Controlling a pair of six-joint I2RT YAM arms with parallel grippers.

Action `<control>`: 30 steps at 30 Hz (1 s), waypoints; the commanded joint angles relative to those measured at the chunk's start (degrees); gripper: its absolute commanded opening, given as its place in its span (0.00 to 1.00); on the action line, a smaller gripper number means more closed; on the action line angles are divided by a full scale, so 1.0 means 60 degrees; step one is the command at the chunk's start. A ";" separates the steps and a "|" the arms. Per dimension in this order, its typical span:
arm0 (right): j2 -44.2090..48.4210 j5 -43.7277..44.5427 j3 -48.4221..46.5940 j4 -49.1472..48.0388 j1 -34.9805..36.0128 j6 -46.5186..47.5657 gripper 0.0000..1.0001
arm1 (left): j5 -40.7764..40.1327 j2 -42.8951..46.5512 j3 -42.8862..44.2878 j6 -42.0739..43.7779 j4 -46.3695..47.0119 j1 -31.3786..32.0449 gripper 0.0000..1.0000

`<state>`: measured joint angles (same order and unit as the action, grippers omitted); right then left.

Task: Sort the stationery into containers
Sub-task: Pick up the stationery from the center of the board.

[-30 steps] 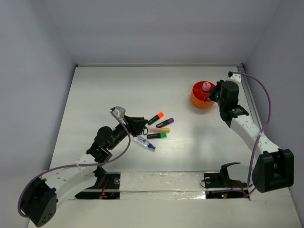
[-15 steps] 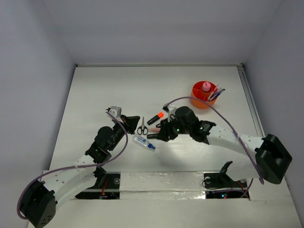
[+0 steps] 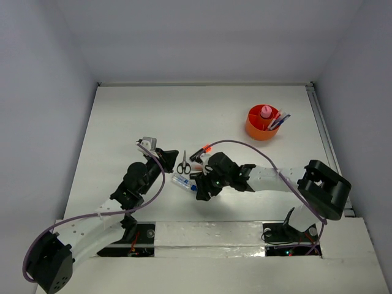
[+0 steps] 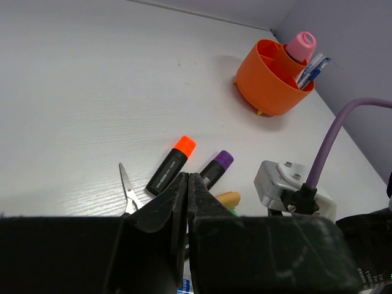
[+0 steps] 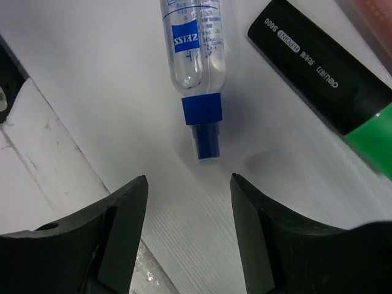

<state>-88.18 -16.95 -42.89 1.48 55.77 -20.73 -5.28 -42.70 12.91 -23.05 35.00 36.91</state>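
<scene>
The white-blue tube [image 5: 193, 43] lies on the table with its blue cap [image 5: 205, 119] pointing at my right gripper [image 5: 188, 176], which is open just short of it, nothing between the fingers. From above, that gripper [image 3: 201, 191] hovers over the tube [image 3: 182, 181]. A green-ended highlighter [image 5: 324, 67] lies beside the tube. My left gripper [image 4: 187, 177] is shut and empty, above the orange highlighter [image 4: 170, 165], the purple highlighter [image 4: 215, 168] and the scissors [image 4: 127, 187]. The orange cup [image 3: 262, 125] stands far right with blue pens [image 4: 312, 67] in it.
The cup's pink knob [image 4: 301, 46] rises at its centre. The right arm's wrist camera and purple cable [image 4: 288, 187] sit close to the right of my left fingers. A taped strip [image 3: 202, 236] runs along the near edge. Grey walls enclose the table.
My right arm swung from the orange cup to the pile, leaving blue pens in the cup, and its gripper opened. My left gripper shut and drew back, and the scissors show on the table.
</scene>
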 commanded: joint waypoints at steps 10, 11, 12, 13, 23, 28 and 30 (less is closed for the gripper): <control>-0.1005 0.0758 -0.0761 -0.1140 0.0095 0.0379 0.62 | 0.0060 -0.0047 0.0398 -0.0011 0.0376 -0.0130 0.00; -0.1035 0.0745 -0.0761 -0.1168 0.0095 0.0365 0.62 | 0.0045 -0.0076 0.0412 -0.0011 0.0362 -0.0130 0.00; -0.1079 0.0716 -0.0761 -0.1227 0.0095 0.0364 0.62 | 0.0103 -0.0091 0.0441 0.0003 0.0333 -0.0130 0.00; -0.1123 0.0614 -0.0761 -0.1300 0.0095 0.0379 0.61 | 0.0147 -0.0120 0.0442 -0.0040 0.0348 -0.0130 0.00; -0.1021 0.0394 -0.0820 -0.0920 0.0095 0.0379 0.45 | 0.0177 -0.0208 0.0412 -0.0055 0.0450 -0.0218 0.00; -0.0963 0.0144 -0.0776 -0.0862 0.0095 0.0394 0.27 | 0.0133 -0.0106 0.0383 -0.0070 0.0421 -0.0218 0.00; -0.0788 0.0086 -0.0747 -0.0832 0.0095 0.0408 0.18 | 0.0118 -0.0062 0.0398 -0.0070 0.0348 -0.0218 0.00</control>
<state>-94.85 -15.40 -45.71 -3.38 55.96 -19.14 -4.60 -43.90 12.91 -23.14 34.83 35.88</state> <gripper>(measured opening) 0.263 0.003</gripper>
